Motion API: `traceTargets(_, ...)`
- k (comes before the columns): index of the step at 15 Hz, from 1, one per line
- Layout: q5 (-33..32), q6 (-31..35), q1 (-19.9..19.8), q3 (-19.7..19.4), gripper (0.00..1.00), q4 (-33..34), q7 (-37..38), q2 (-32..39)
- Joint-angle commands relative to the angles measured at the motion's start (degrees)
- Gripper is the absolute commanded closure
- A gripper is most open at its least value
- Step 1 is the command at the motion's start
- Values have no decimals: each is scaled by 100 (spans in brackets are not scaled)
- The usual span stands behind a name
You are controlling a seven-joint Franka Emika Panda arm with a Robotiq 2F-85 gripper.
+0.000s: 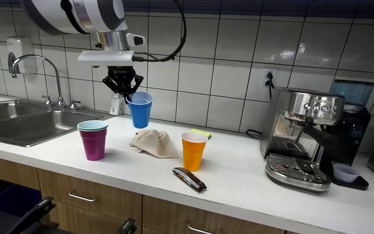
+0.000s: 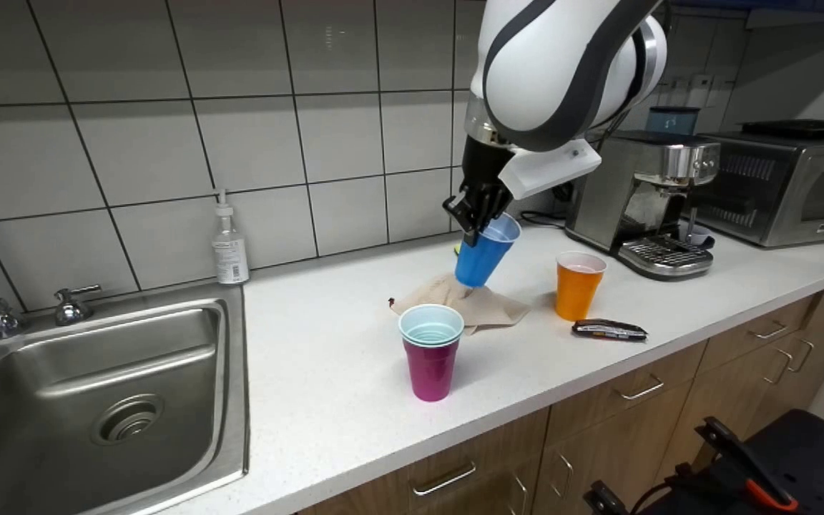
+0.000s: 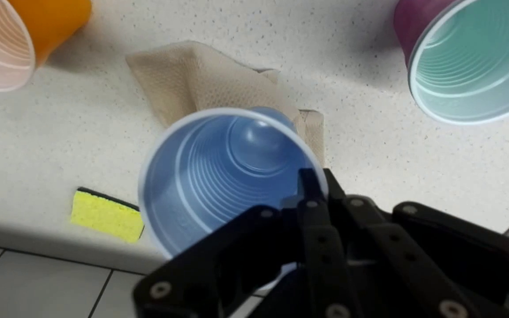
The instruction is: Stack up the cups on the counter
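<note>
My gripper is shut on the rim of the blue cup, one finger inside and one outside. In both exterior views the blue cup hangs tilted in the air above the counter, towards the tiled wall. The purple cup stands upright on the counter. The green cup sits nested inside it, with only its rim and inside showing. The orange cup stands upright and apart; in the wrist view it is cut off at the upper left.
A crumpled beige cloth lies between the purple and orange cups. A yellow sponge lies near the wall. A dark wrapped bar lies before the orange cup. A sink, a soap bottle and a coffee machine stand around.
</note>
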Motion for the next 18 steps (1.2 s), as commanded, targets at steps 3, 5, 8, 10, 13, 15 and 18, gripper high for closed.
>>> traceTargets(3, -469, -277, -23, 398, 99, 195, 844, -345)
traceTargets(5, -566, -356, -17, 559, 99, 253, 1064, -409)
traceTargets(8, -471, -613, 92, 755, 99, 331, 1197, -520)
traceTargets(10, -401, -869, 191, 862, 99, 413, 1244, -602)
traceTargets(13, -320, -1272, 357, 996, 99, 538, 1332, -692)
traceTargets(15, -335, -1496, 428, 1082, 99, 610, 1444, -727)
traceTargets(18, -371, -1819, 510, 1205, 99, 711, 1633, -710)
